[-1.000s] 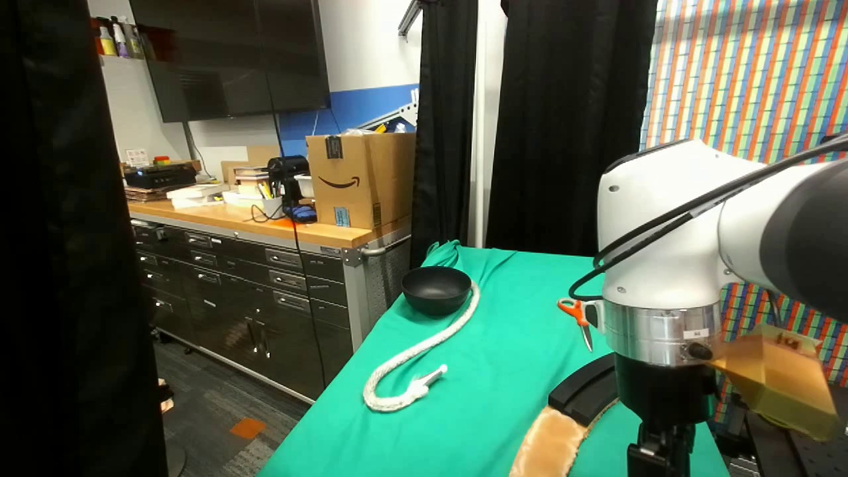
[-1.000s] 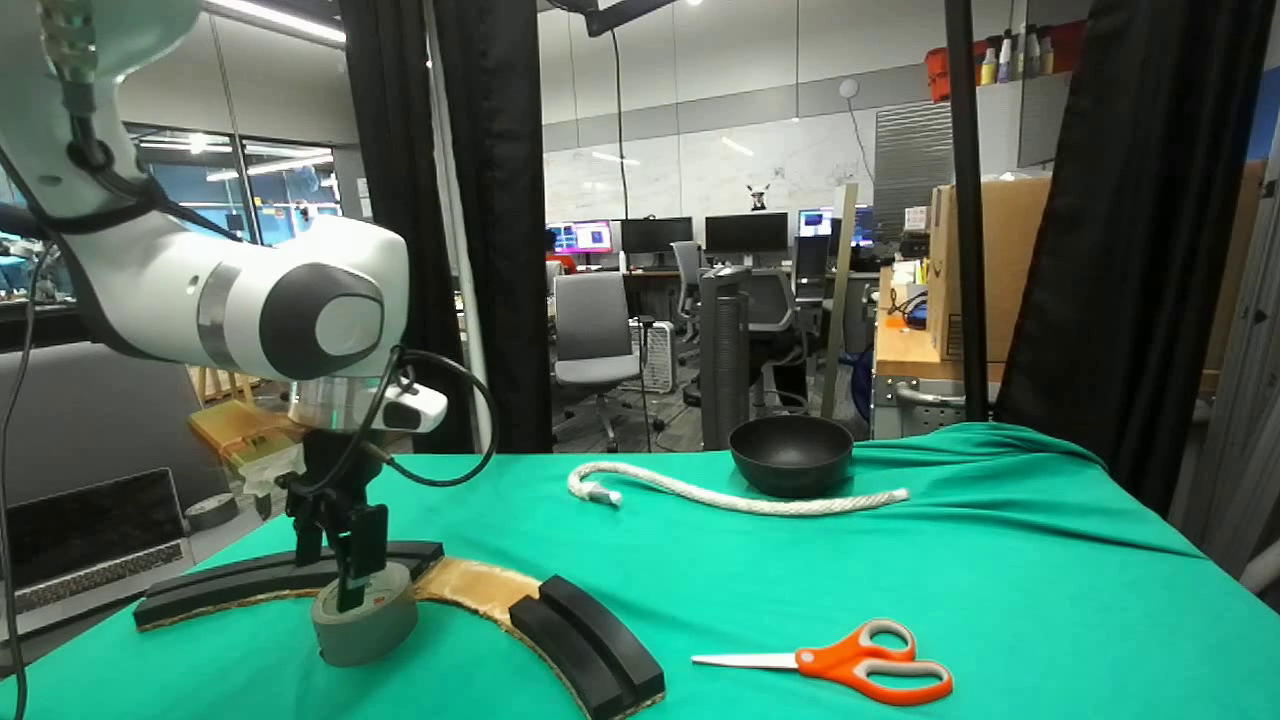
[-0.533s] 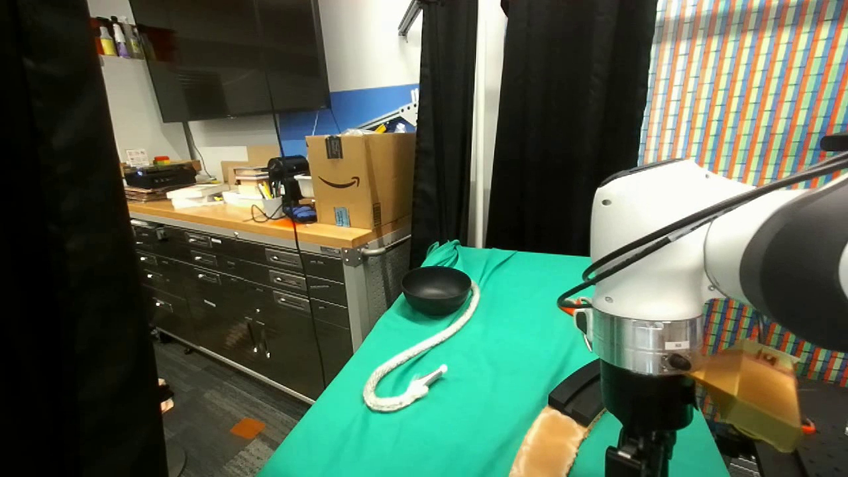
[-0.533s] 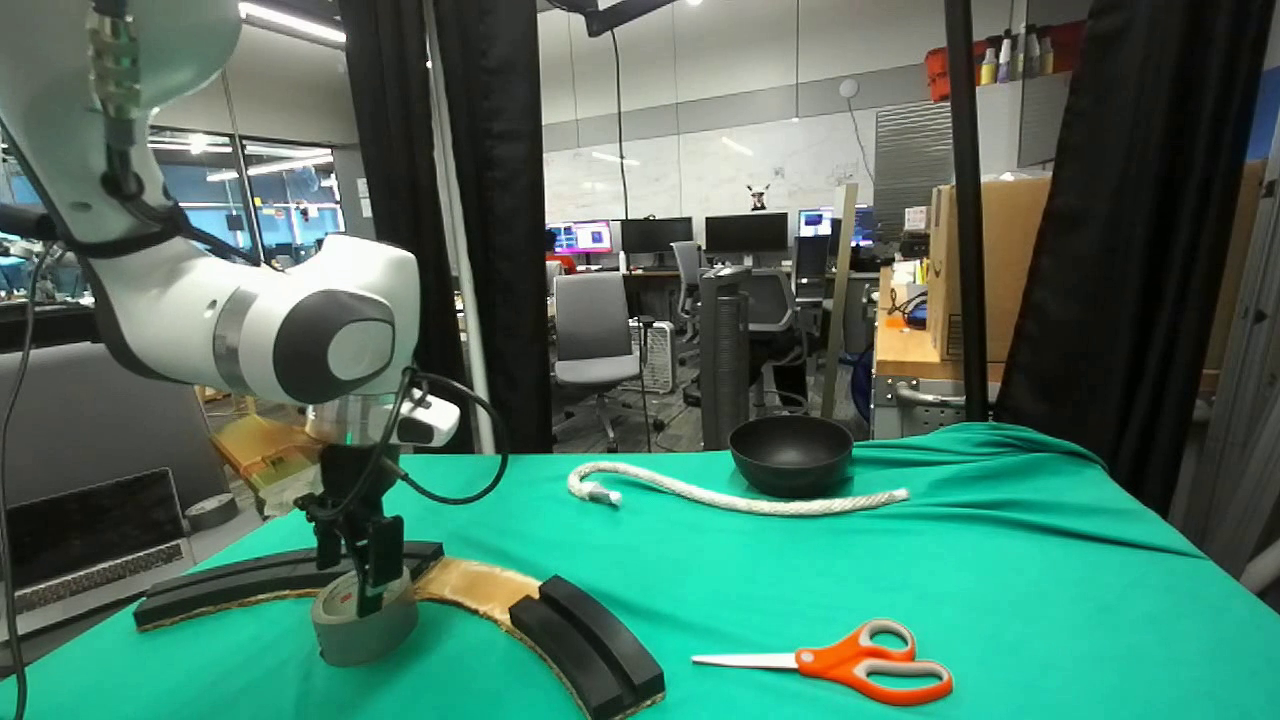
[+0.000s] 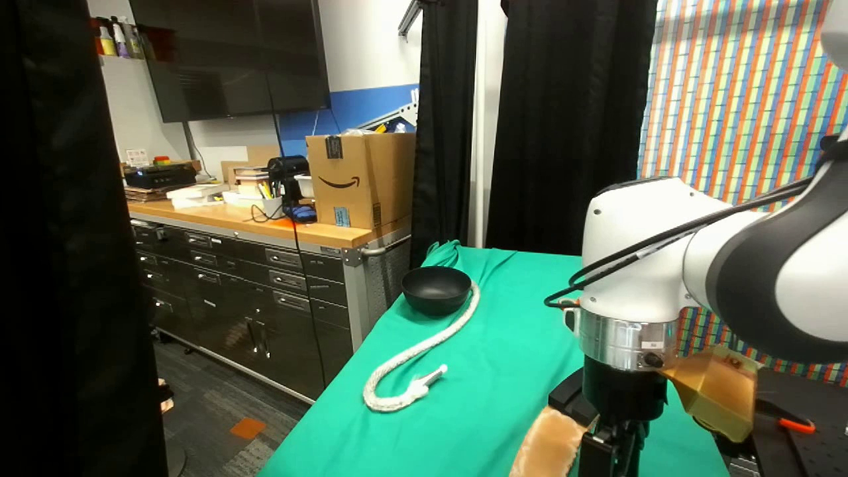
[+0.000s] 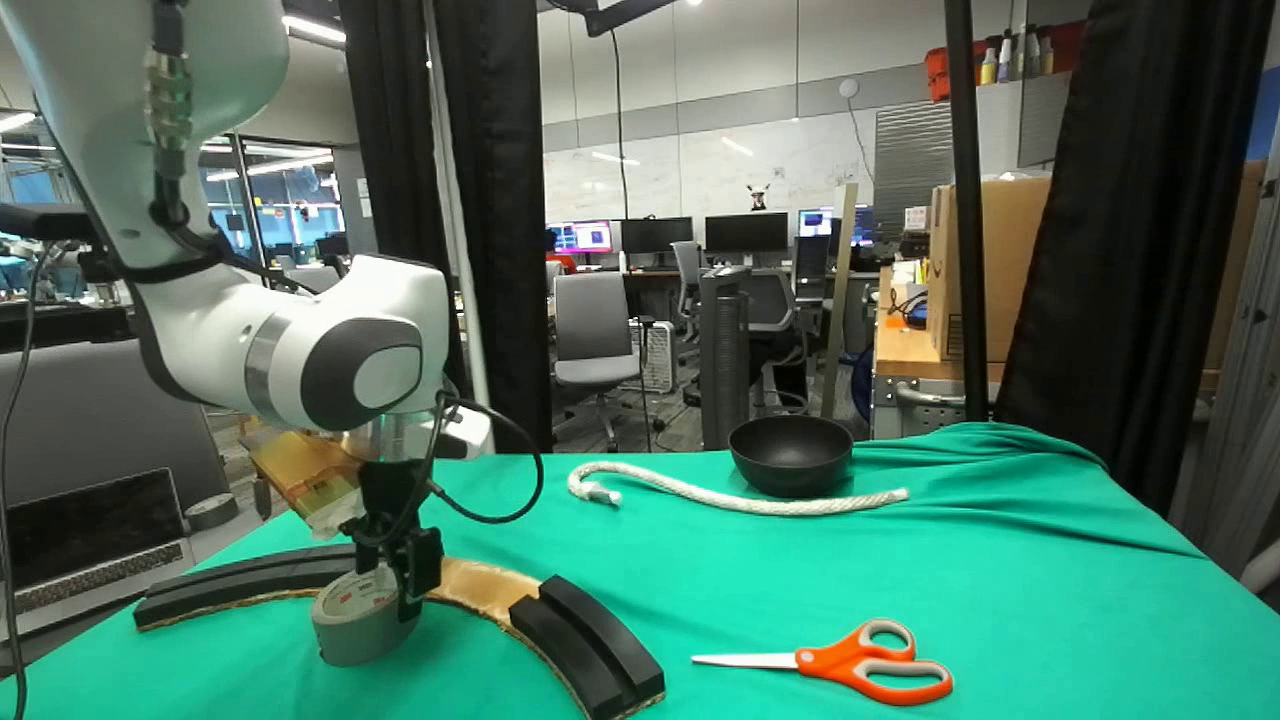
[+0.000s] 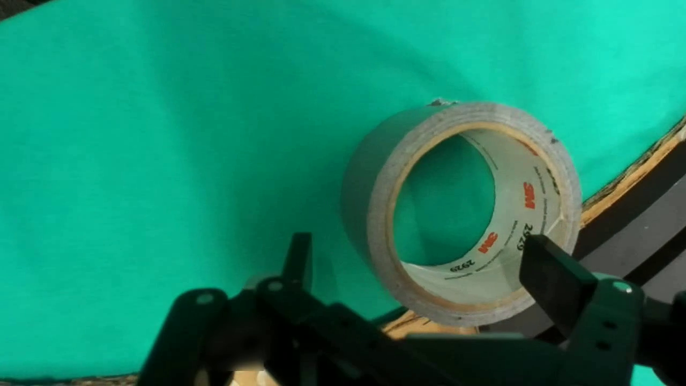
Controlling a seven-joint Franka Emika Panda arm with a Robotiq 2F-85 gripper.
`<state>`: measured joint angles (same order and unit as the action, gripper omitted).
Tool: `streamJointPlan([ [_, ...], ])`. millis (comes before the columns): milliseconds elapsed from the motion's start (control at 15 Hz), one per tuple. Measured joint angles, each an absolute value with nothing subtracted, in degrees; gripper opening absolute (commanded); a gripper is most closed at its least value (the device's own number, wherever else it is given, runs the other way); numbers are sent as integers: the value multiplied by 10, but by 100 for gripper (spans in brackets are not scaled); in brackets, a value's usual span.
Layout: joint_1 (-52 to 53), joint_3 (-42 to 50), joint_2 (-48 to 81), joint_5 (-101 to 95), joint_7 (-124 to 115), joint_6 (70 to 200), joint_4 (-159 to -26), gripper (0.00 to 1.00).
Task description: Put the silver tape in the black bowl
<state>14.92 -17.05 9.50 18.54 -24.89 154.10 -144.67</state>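
The silver tape lies flat on the green cloth in an exterior view. It also shows in the wrist view. My gripper is open and empty at the tape there. In the wrist view my gripper has one finger left of the tape, apart from it. The right finger overlaps the tape's rim; I cannot tell if they touch. The black bowl stands upright on the cloth's far side and shows in both exterior views. In that last view the fingertips are cut off below.
A curved wooden piece with black blocks lies right by the tape and gripper. Orange scissors lie at the front right. A white rope lies before the bowl. A laptop stands left of the cloth.
My gripper has moved right across the tape, slightly lower, in an exterior view, and left and down in another. The arm now hides most of the scissors there. Tape and bowl have not moved.
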Motion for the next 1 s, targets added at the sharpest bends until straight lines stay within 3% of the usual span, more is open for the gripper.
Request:
streamJointPlan([
  [533,145,-180,104,228,-138,1547,-1463,100],
  [600,145,-180,104,228,-130,1547,-1465,75],
  [667,145,-180,105,228,-123,1547,-1467,74],
  [1000,145,-180,107,228,-107,1547,-1474,36],
])
